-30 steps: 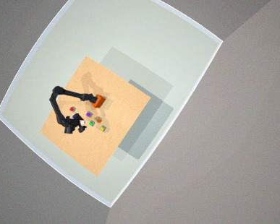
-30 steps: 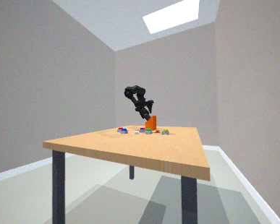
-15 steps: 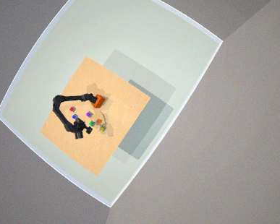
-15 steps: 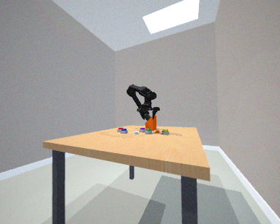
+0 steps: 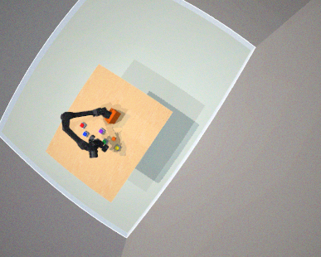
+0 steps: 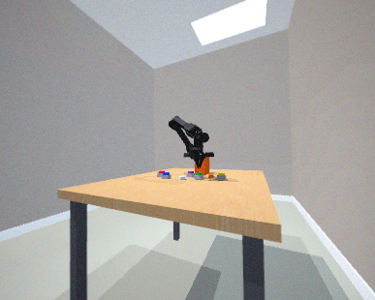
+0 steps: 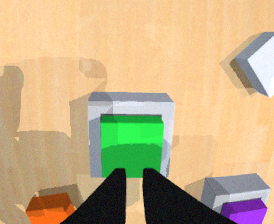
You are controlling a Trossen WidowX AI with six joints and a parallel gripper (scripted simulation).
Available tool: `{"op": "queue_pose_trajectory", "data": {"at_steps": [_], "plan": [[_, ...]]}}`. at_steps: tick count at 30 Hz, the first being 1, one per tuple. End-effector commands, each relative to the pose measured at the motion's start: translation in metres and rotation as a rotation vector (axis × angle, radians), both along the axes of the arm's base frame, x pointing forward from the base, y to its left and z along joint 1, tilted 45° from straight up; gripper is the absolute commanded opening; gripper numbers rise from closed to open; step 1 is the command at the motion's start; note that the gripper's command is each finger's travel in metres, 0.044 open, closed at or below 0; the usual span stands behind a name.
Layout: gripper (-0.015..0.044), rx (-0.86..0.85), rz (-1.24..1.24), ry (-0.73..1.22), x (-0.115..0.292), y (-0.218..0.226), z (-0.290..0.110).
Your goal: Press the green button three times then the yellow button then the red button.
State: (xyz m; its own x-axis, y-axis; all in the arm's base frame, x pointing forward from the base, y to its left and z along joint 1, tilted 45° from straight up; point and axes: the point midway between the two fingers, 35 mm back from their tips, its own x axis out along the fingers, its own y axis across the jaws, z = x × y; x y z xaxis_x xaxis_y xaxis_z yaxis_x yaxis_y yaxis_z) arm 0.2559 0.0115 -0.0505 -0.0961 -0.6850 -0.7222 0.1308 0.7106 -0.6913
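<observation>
Pale wood makes up the table (image 6: 181,198) you are working on, standing on dark legs in a grey-walled room. Your black arm (image 5: 74,128) folds over the table's middle, its elbow raised high in the exterior view and the wrist pointed down. Behind the arm you can see a large orange block (image 5: 113,115) standing on the table. Your gripper (image 7: 135,183) has its two fingers brought together with only a narrow slit between them and nothing held; in the wrist view their tips sit right at the near edge of the green button (image 7: 131,144), though whether they touch it you cannot tell. That green button rests in its grey housing, directly below the wrist. Next to it you have the purple button (image 7: 248,212) on one side and a small orange block (image 7: 49,209) on the other, with a small white block (image 7: 264,63) lying tilted further out. From above, the yellow button (image 5: 117,147) lies just past the small orange block, while the red button (image 5: 82,124) and the blue button (image 5: 85,133) sit close together beside the forearm.
</observation>
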Motion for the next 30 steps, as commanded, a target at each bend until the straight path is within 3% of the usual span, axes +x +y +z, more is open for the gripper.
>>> {"op": "queue_pose_trajectory", "data": {"at_steps": [1, 30], "plan": [[0.0020, -0.004, 0.005, 0.005, -0.001, -0.001, -0.001], [0.0020, -0.005, 0.005, 0.005, -0.004, -0.024, -0.024]]}}
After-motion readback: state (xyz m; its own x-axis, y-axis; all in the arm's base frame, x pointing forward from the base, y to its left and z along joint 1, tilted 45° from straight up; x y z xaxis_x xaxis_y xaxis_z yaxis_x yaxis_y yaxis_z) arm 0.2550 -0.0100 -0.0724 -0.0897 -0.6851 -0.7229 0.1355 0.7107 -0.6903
